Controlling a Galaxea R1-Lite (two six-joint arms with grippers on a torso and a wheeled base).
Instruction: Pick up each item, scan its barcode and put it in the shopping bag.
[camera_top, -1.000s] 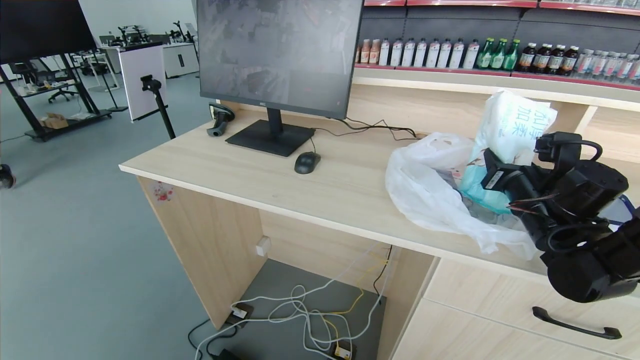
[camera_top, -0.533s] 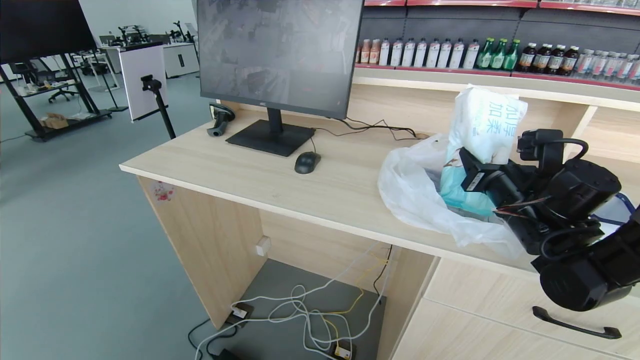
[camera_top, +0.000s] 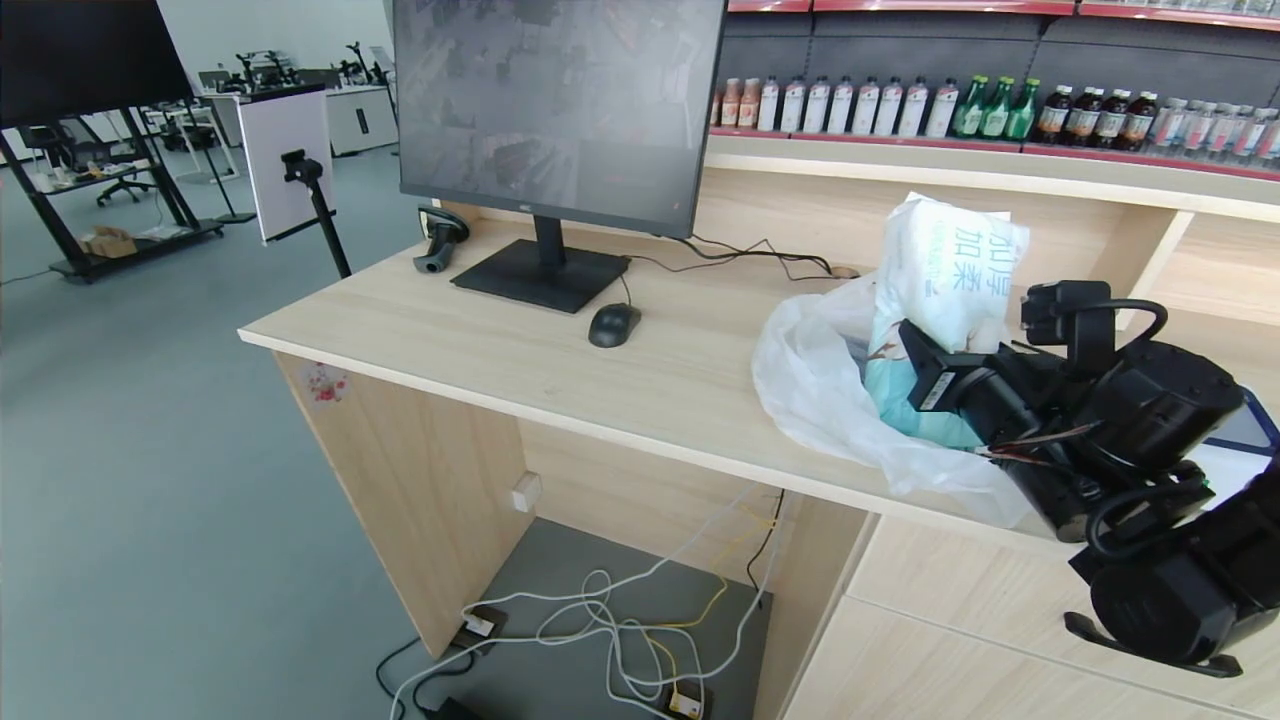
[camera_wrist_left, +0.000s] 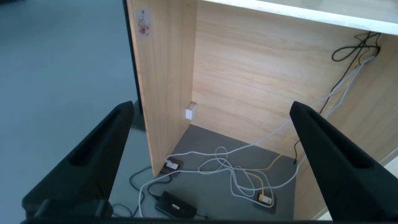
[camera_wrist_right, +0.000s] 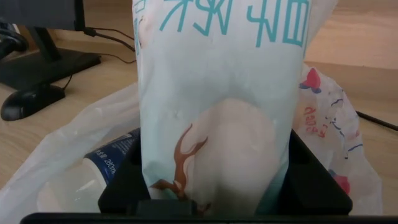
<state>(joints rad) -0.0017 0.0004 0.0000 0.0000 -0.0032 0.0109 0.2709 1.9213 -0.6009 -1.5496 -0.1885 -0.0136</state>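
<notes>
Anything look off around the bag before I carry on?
Nothing spilled or damaged. The bag lies slumped, one fold drooping over the front edge of the counter. The right gripper holds the pack upright at the bag's mouth.

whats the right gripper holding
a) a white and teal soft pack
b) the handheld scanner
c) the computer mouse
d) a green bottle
a: the right gripper has its fingers closed on either side of the white and teal soft pack, while the mouse and the scanner lie apart from it on the counter.
</notes>
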